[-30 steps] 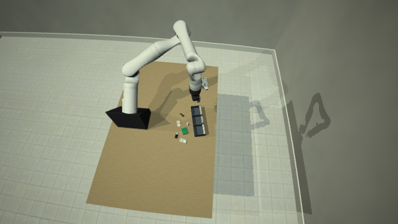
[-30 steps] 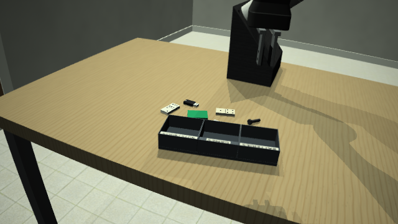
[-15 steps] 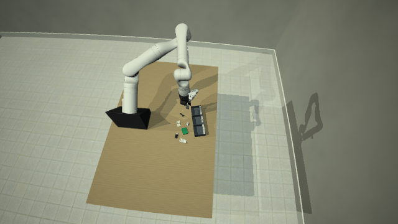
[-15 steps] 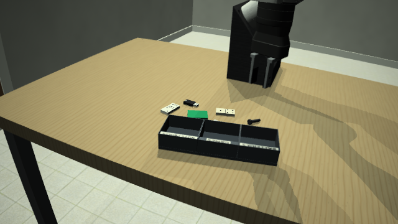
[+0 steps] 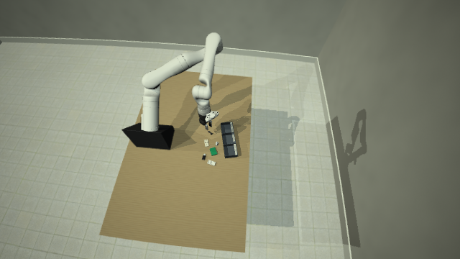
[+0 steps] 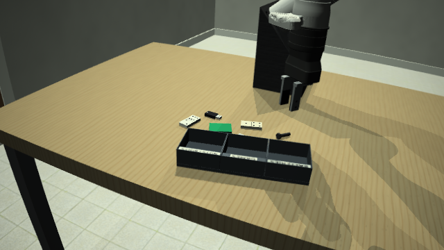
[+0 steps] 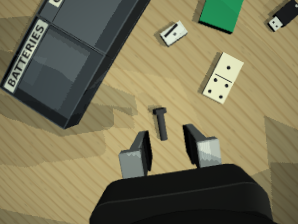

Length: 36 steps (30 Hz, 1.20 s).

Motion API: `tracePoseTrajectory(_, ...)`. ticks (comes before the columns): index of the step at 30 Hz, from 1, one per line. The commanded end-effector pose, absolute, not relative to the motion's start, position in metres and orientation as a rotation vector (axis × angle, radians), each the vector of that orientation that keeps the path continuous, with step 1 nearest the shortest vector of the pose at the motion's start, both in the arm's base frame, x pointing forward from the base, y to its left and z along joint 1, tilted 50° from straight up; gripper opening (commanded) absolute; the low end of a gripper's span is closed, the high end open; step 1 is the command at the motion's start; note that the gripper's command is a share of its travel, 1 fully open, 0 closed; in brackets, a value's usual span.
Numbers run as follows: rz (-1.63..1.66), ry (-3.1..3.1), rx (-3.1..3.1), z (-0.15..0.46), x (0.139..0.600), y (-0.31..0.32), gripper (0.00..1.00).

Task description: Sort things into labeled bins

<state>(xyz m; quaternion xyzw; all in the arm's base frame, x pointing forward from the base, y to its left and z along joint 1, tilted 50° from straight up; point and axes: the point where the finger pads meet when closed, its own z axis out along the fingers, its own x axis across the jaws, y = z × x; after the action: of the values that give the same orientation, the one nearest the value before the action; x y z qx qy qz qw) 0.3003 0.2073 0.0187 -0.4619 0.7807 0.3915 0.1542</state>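
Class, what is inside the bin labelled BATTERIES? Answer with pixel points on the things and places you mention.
Nothing shows inside the BATTERIES bin point(image 5: 226, 123) point(image 6: 289, 173) point(image 7: 85, 112); its bare floor is visible, though its walls hide some edges in the exterior view.

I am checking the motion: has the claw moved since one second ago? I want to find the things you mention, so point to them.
Yes; in the exterior view, it went down, nearer the table point(image 5: 172, 201) point(image 6: 121, 87).
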Motion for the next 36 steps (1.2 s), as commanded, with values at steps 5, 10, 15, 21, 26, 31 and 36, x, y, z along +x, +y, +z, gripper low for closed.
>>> tracePoseTrajectory(5, 1.122, 2.241, -1.321, 0.0179, 0.3030, 0.2071, 0.62)
tracePoseTrajectory(10, 1.122, 2.241, -1.321, 0.0182, 0.3047, 0.2076, 0.62)
tracePoseTrajectory(15, 1.122, 2.241, -1.321, 0.0184, 0.3055, 0.2079, 0.62)
tracePoseTrajectory(21, 1.122, 2.241, -1.321, 0.0186, 0.3059, 0.2081, 0.62)
tracePoseTrajectory(26, 1.122, 2.241, -1.321, 0.0186, 0.3061, 0.2082, 0.62)
tracePoseTrajectory(31, 1.122, 2.241, -1.321, 0.0186, 0.3061, 0.2081, 0.62)
tracePoseTrajectory(36, 1.122, 2.241, -1.321, 0.0186, 0.3062, 0.2082, 0.62)
